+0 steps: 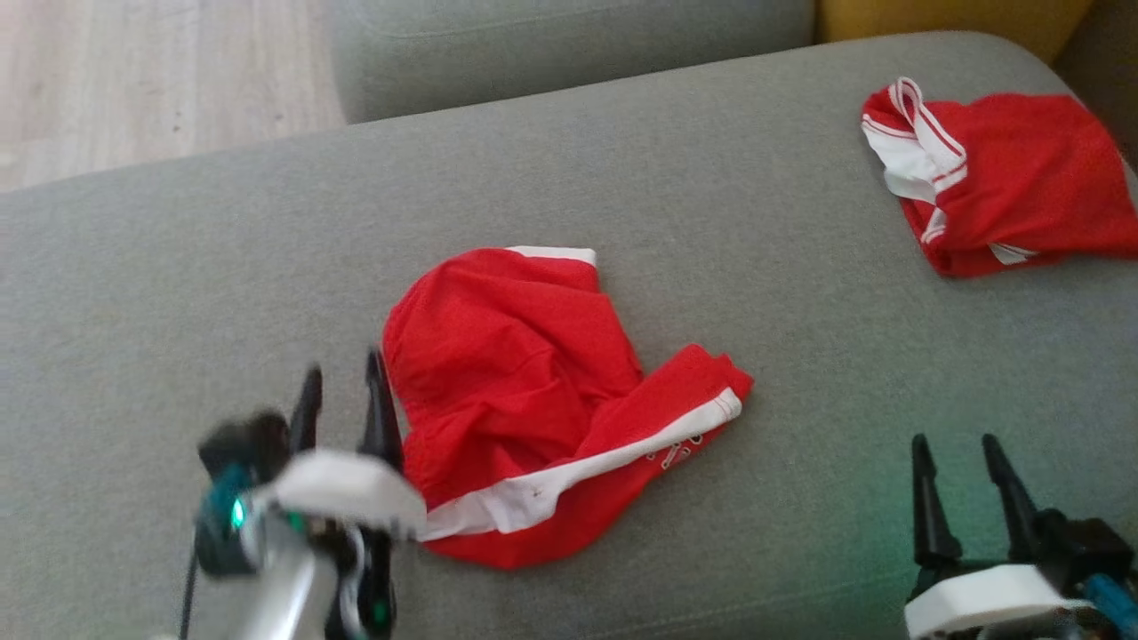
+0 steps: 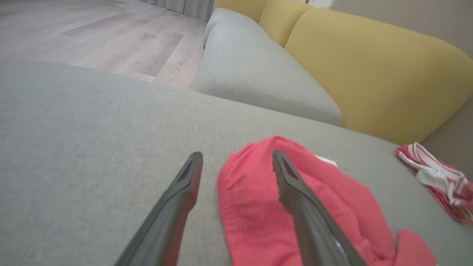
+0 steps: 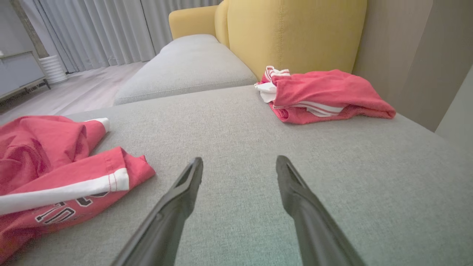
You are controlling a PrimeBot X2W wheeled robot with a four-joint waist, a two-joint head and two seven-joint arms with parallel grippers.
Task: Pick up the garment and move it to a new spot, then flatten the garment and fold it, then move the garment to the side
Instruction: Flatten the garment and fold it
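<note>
Grey sofa seat (image 1: pixel 756 178), yellow backrest (image 2: pixel 369 74) behind, pale wood floor (image 1: pixel 133 71) beyond. The red garment (image 1: pixel 507 356) with white bands lies crumpled mid-seat, bunched and not yet flat. Left tool (image 1: pixel 343 364) is spread wide and holds nothing, one finger over the cloth's left edge — likely placed to work that side. Right tool (image 1: pixel 951 440) is equally wide and empty, over bare cushion well clear of the garment. A second red garment (image 1: pixel 1022 178) sits bundled at the far right corner — presumably parked aside.

A grey sofa seat (image 1: pixel 711 178) bears a crumpled red garment (image 1: pixel 516 382) and, well apart, a second red bundle (image 1: pixel 1022 178).
</note>
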